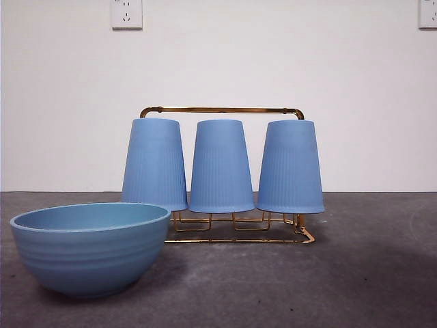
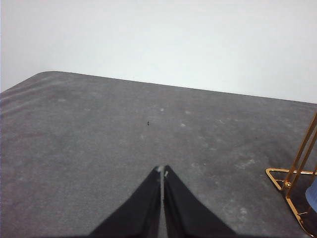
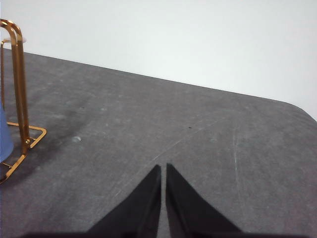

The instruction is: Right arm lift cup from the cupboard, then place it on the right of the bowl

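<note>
Three periwinkle-blue ribbed cups hang upside down on the gold wire cupboard (image 1: 222, 109): a left cup (image 1: 155, 164), a middle cup (image 1: 220, 166) and a right cup (image 1: 290, 166). The teal-blue bowl (image 1: 90, 247) stands in front of the rack at the left. No arm shows in the front view. My right gripper (image 3: 163, 168) is shut and empty over bare table, with the rack's end (image 3: 19, 89) and a cup's edge (image 3: 5, 136) off to one side. My left gripper (image 2: 162, 170) is shut and empty, with the rack's other end (image 2: 297, 168) at the picture's edge.
The dark grey table (image 1: 355, 273) stretches to the right of the bowl and in front of the rack. A white wall stands behind, with a socket (image 1: 126, 14) high on it.
</note>
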Controlling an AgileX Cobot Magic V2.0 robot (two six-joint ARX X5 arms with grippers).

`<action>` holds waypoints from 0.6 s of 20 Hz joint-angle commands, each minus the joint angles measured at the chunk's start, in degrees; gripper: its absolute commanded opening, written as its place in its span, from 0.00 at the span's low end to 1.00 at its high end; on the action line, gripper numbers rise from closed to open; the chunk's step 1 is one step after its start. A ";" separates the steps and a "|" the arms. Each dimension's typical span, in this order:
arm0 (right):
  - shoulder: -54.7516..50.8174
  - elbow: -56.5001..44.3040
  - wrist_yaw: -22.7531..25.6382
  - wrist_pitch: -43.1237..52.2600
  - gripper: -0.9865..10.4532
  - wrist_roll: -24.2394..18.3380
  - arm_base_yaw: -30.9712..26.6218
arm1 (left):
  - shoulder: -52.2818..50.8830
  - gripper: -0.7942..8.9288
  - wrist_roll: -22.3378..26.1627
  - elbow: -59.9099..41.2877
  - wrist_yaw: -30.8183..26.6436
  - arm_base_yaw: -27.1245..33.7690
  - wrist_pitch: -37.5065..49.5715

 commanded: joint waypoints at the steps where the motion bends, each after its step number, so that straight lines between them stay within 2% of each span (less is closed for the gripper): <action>1: 0.07 -0.24 0.02 1.05 0.10 0.44 -0.07 | 0.02 0.09 -2.12 -1.05 0.04 0.11 1.20; 3: 0.07 -0.24 0.00 1.09 0.10 2.32 -0.02 | 0.02 0.09 -5.51 -1.05 0.04 0.11 1.51; 7: 0.07 -0.24 0.09 0.79 0.10 9.77 -0.02 | 0.02 0.09 -14.97 -1.05 0.04 0.09 2.64; 10: 0.07 -0.24 0.09 0.48 0.10 18.86 -0.02 | 0.02 0.09 -18.51 -1.05 0.04 0.11 2.82; 12: 0.07 -0.24 0.09 0.83 0.10 22.01 -0.02 | 0.02 0.09 -19.78 -1.05 0.04 0.11 3.93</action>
